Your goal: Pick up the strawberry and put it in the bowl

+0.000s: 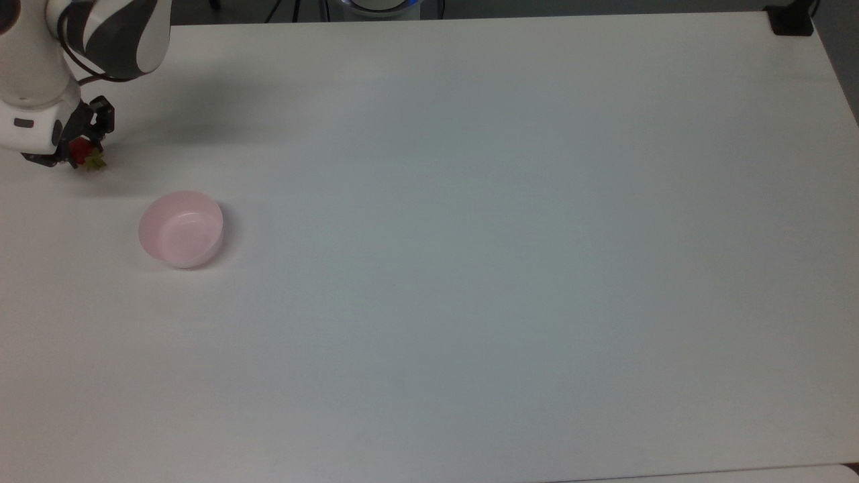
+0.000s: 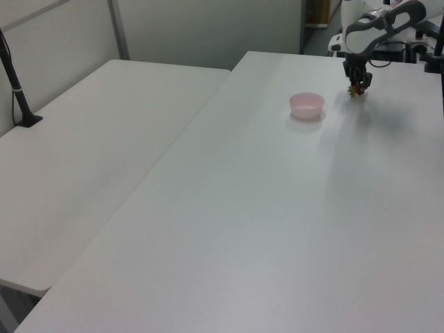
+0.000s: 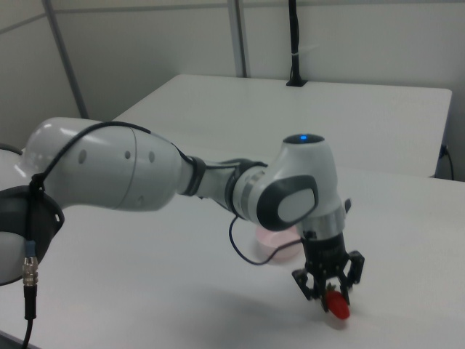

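The red strawberry (image 1: 82, 153) with its green cap sits between the fingers of my gripper (image 1: 75, 151) at the top view's far left. The gripper is shut on it. In the right view the strawberry (image 3: 337, 305) hangs just above the white table under the gripper (image 3: 333, 297). The pale pink bowl (image 1: 181, 231) stands empty on the table, to the right of and below the gripper in the top view. In the left view the bowl (image 2: 306, 105) lies left of the gripper (image 2: 356, 88). In the right view the bowl (image 3: 272, 243) is partly hidden behind the arm.
A black clamp (image 1: 792, 20) sits at the table's corner at the top view's top right. A second white table (image 2: 90, 139) adjoins on the left view's left, with a black pole (image 2: 17, 90) on it. The arm's white links (image 3: 145, 171) stretch over the table.
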Controlling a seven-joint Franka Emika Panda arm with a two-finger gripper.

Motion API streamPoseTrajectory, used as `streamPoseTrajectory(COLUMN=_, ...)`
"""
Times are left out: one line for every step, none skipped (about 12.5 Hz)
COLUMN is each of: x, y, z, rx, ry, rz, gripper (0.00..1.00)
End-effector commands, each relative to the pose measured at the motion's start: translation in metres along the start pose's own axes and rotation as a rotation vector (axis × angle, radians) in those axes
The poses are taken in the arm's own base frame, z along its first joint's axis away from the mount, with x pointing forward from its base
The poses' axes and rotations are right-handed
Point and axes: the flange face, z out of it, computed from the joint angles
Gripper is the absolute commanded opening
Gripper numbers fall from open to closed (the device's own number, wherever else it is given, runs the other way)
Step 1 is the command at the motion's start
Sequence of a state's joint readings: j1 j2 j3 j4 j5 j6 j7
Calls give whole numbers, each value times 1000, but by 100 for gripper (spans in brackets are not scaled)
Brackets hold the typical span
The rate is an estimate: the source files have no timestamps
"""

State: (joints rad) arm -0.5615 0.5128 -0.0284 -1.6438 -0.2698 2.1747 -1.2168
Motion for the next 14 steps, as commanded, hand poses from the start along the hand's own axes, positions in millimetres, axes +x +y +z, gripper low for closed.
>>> streamPoseTrajectory(x=14, y=0, z=-58, rx=12, ry=85, rz=111, gripper=43)
streamPoseTrajectory(x=23, y=1, z=-76, rx=8, ry=121, rz=158, gripper=43)
streamPoseTrajectory(x=50, y=-2, z=-94, rx=1, ry=167, rz=216, gripper=43)
streamPoseTrajectory(x=70, y=-6, z=-106, rx=1, ry=190, rz=297, gripper=43)
streamPoseTrajectory(x=100, y=-16, z=-112, rx=10, ry=204, rz=354, gripper=43)
streamPoseTrajectory(x=123, y=-25, z=-115, rx=17, ry=208, rz=403, gripper=43)
streamPoseTrajectory(x=138, y=-31, z=-117, rx=20, ry=212, rz=425, gripper=44)
streamPoseTrajectory(x=157, y=-38, z=-118, rx=26, ry=216, rz=468, gripper=48)
streamPoseTrajectory(x=163, y=-41, z=-116, rx=32, ry=216, rz=524, gripper=56)
streamPoseTrajectory(x=169, y=-41, z=-116, rx=26, ry=227, rz=559, gripper=70)
streamPoseTrajectory(x=172, y=-41, z=-118, rx=21, ry=240, rz=584, gripper=86)
streamPoseTrajectory(x=171, y=-41, z=-122, rx=16, ry=244, rz=587, gripper=100)
streamPoseTrajectory(x=168, y=-42, z=-133, rx=9, ry=248, rz=588, gripper=100)
streamPoseTrajectory(x=169, y=-46, z=-145, rx=2, ry=255, rz=589, gripper=100)
